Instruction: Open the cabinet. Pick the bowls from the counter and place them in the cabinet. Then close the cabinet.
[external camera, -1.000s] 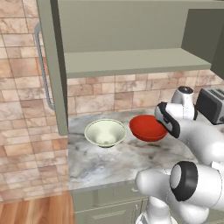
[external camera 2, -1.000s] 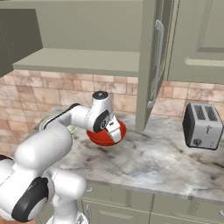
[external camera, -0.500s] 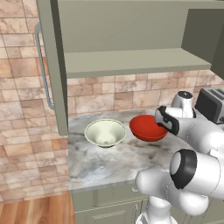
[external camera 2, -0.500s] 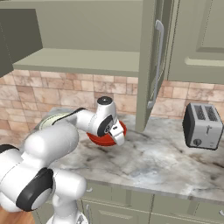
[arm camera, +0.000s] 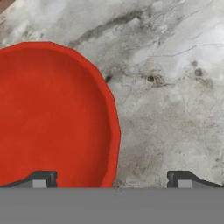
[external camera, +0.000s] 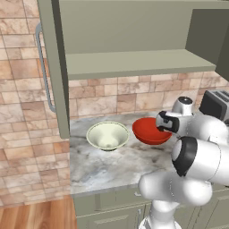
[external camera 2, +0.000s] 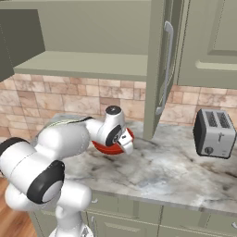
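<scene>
gripper (arm camera: 111, 177): wide open, nothing in it, hanging low over the red bowl's rim

key relation: rim runs up between the two tips, so one tip is over the inside of the red bowl (arm camera: 52, 118) and the other over bare counter (arm camera: 175, 96). Looks like it straddles the wall, though I can't tell how high it sits

red bowl: glossy, plain, upright on the counter, right of the white bowl (external camera: 107, 135), just apart

cabinet (external camera: 129, 62): doors open, shelf bare
</scene>
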### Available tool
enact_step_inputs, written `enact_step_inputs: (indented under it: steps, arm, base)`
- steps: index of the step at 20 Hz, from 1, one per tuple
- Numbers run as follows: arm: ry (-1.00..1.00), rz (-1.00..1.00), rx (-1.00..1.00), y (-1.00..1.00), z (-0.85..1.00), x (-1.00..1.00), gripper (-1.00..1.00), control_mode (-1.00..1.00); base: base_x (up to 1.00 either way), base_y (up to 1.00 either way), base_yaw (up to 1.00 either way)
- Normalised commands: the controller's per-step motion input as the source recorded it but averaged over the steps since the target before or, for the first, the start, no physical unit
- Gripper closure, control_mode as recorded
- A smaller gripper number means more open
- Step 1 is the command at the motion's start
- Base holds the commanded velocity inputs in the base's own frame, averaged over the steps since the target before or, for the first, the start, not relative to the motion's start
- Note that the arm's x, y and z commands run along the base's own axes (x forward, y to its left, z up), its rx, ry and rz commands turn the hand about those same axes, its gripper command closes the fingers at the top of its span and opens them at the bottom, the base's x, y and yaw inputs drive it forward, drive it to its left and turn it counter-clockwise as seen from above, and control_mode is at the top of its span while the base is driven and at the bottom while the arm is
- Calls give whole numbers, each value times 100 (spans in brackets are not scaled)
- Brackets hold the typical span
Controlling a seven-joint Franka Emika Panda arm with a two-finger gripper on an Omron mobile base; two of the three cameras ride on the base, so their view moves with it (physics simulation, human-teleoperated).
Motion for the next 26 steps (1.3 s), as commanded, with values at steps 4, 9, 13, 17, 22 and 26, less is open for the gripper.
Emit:
enact_step_inputs:
  steps: [4,9,13,17,22,26]
  arm:
    - [0,2,0,0,-15,29,-100,-100]
    - [0,1,0,-1,-18,22,-100,-100]
    - [0,0,0,-8,-20,10,-100,-100]
    - [0,0,0,-1,-18,7,-100,-100]
    - [0,0,0,3,-14,0,-100,-100]
    - [0,0,0,17,-8,0,100,-100]
  base:
    - [0,0,0]
    - [0,0,0]
    - [0,0,0]
    - [0,0,0]
    - [0,0,0]
    - [0,0,0]
